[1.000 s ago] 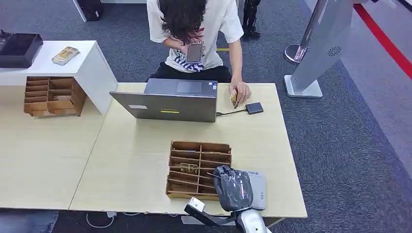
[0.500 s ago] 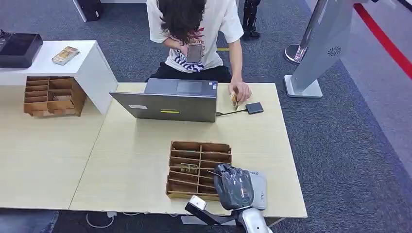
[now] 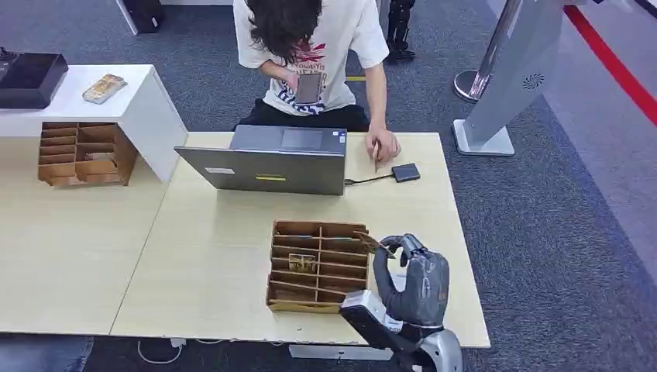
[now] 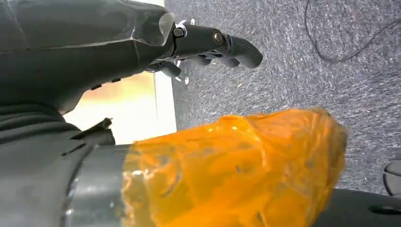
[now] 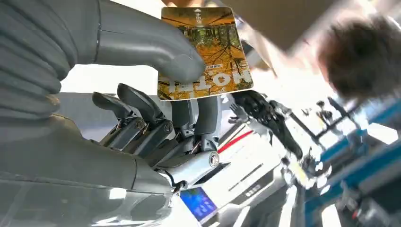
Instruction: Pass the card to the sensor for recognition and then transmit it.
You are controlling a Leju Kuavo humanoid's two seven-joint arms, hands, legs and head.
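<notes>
Right hand (image 5: 156, 94) pinches card (image 5: 205, 52); wrist view shows printed face.

Readable print: one word on the card

In the right wrist view the card (image 5: 204, 52), pinched by the right hand (image 5: 156, 113), bears large pale letters that read "HOTEL", shown turned upside down in that picture; a smaller line of print just above the word and a small mark near the card's far edge are too fine to read; in the head view the person's shirt (image 3: 341, 35) carries a red and dark printed design, its lettering too small to make out.
</notes>
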